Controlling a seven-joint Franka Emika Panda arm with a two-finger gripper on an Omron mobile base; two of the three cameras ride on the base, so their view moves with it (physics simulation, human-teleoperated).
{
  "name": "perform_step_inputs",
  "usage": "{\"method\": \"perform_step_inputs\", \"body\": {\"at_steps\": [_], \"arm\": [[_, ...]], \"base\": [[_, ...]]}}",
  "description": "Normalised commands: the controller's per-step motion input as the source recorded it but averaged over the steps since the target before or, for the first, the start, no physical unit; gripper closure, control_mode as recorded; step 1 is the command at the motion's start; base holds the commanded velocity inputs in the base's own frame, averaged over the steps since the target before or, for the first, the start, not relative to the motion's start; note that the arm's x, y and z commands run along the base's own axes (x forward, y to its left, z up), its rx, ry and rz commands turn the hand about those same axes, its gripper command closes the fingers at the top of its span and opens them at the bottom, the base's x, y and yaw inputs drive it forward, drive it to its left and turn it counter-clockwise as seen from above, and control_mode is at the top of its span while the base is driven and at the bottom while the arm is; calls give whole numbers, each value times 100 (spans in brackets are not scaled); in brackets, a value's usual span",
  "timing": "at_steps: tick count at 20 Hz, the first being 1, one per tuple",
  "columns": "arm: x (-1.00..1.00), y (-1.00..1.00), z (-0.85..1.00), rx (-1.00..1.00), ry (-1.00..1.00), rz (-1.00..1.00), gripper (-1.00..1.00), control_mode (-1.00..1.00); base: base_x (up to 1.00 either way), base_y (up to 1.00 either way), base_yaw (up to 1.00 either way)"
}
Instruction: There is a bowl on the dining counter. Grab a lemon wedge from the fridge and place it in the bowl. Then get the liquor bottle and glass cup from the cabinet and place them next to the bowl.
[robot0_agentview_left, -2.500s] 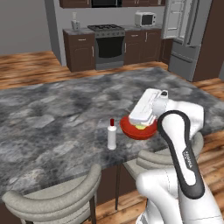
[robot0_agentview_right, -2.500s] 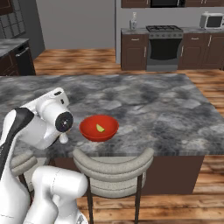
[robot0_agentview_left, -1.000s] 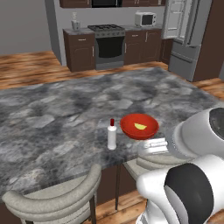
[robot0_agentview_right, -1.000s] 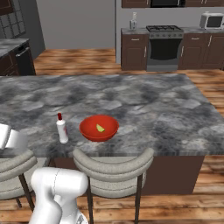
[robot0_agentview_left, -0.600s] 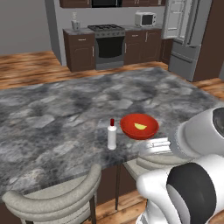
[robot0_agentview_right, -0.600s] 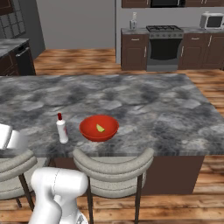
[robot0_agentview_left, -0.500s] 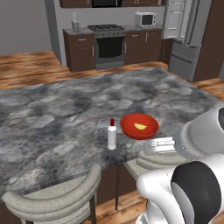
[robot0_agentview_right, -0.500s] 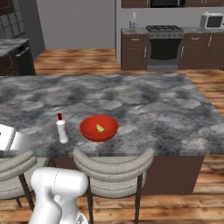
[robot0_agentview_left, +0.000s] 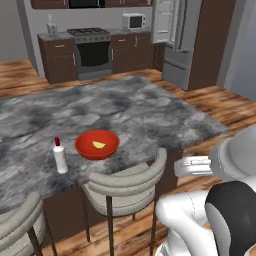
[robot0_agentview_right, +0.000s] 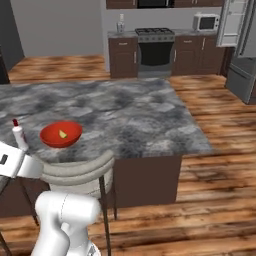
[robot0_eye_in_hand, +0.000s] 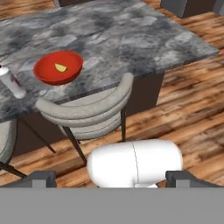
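A red bowl (robot0_agentview_left: 85, 149) (robot0_agentview_right: 50, 136) (robot0_eye_in_hand: 46, 72) sits near the front edge of the marble dining counter (robot0_agentview_left: 130, 110). A yellow lemon wedge (robot0_agentview_left: 99, 145) (robot0_agentview_right: 62, 134) (robot0_eye_in_hand: 61, 68) lies inside it. Just left of the bowl stands the liquor bottle (robot0_agentview_left: 60, 157) (robot0_agentview_right: 19, 136) (robot0_eye_in_hand: 11, 83), white with a red cap. My gripper (robot0_eye_in_hand: 111, 178) is open and holds nothing, its dark fingertips (robot0_eye_in_hand: 41, 177) wide apart. It hangs low, off the counter and well to the right of the bowl. The glass cup is out of view.
Grey curved-back stools (robot0_agentview_left: 125, 182) (robot0_eye_in_hand: 87, 109) stand against the counter in front of the bowl. The fridge (robot0_agentview_left: 175, 45) with an open door, a stove (robot0_agentview_left: 92, 47) and a microwave (robot0_agentview_left: 134, 21) line the far wall. Wood floor lies to the counter's right.
The whole scene has shifted left in both base views, so the base has moved. Bowl, lemon wedge and bottle keep their places on the counter. The gripper stays open.
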Motion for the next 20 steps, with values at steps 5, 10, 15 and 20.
{"method": "perform_step_inputs", "body": {"at_steps": [5, 10, 15, 20], "arm": [[0, 0, 0, 0, 0, 0, -100, 100], [0, 0, 0, 0, 0, 0, -100, 100], [0, 0, 0, 0, 0, 0, -100, 100], [0, 0, 0, 0, 0, 0, -100, 100]], "base": [[-20, -100, -25], [5, -100, -21], [45, -100, -13], [78, -100, -3]]}}
